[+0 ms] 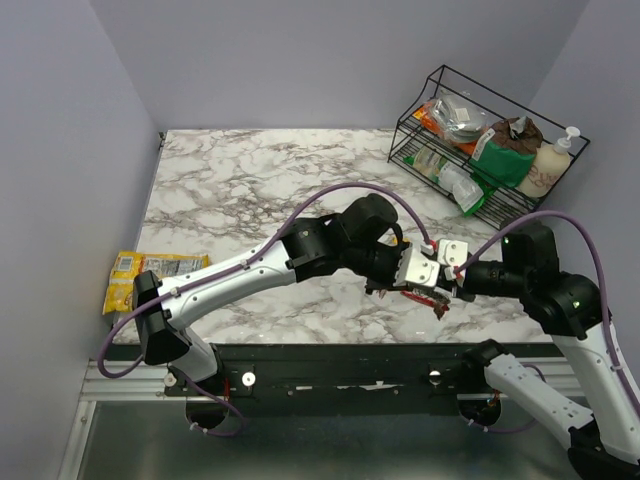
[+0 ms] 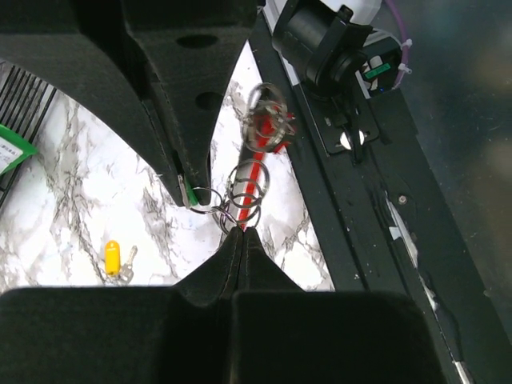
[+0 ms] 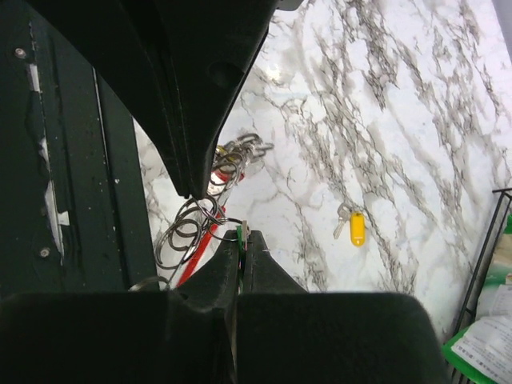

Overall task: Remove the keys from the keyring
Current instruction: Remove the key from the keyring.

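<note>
Gripping keyring (image 2: 253, 178), left gripper (image 2: 240, 232); right gripper (image 3: 242, 235) pinched shut on attached green key (image 2: 190, 194)

Top view evenly lit, sharp; wrist views dimmer, right claw (image 3: 242, 240) underexposed and blurred, glare on tabletop (image 3: 276, 74).

Yellow snack packets (image 1: 150, 272): printed, but too small to read.
Green packet in the wire rack (image 1: 497, 160): white patch, nothing legible.
Packet at the right wrist view's edge (image 3: 490, 346): blurred lines of print, unreadable.
Yellow key tag (image 3: 357, 229): no readable mark.
</note>
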Controlling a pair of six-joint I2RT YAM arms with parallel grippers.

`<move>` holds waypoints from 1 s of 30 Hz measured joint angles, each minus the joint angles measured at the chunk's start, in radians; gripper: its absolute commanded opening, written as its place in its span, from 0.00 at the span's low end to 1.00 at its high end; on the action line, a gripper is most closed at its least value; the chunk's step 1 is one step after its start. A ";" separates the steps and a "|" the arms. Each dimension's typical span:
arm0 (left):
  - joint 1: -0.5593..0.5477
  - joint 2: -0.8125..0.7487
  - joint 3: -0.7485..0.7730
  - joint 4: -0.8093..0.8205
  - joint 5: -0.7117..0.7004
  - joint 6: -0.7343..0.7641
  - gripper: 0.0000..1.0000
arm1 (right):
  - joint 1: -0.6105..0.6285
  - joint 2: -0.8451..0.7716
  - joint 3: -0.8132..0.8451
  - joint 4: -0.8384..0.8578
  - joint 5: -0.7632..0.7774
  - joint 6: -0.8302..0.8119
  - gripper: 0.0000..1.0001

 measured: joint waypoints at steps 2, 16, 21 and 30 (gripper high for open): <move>0.002 0.005 0.002 0.002 0.016 0.001 0.00 | 0.008 -0.010 0.000 0.001 0.027 0.011 0.01; 0.058 0.057 0.009 0.046 0.127 0.013 0.00 | 0.029 -0.115 -0.146 0.211 0.190 0.167 0.01; 0.057 0.057 0.003 0.046 0.176 -0.089 0.00 | 0.039 -0.130 -0.209 0.323 0.265 0.159 0.01; 0.062 0.056 -0.007 0.076 0.222 -0.159 0.00 | 0.028 -0.134 -0.231 0.401 0.253 0.174 0.01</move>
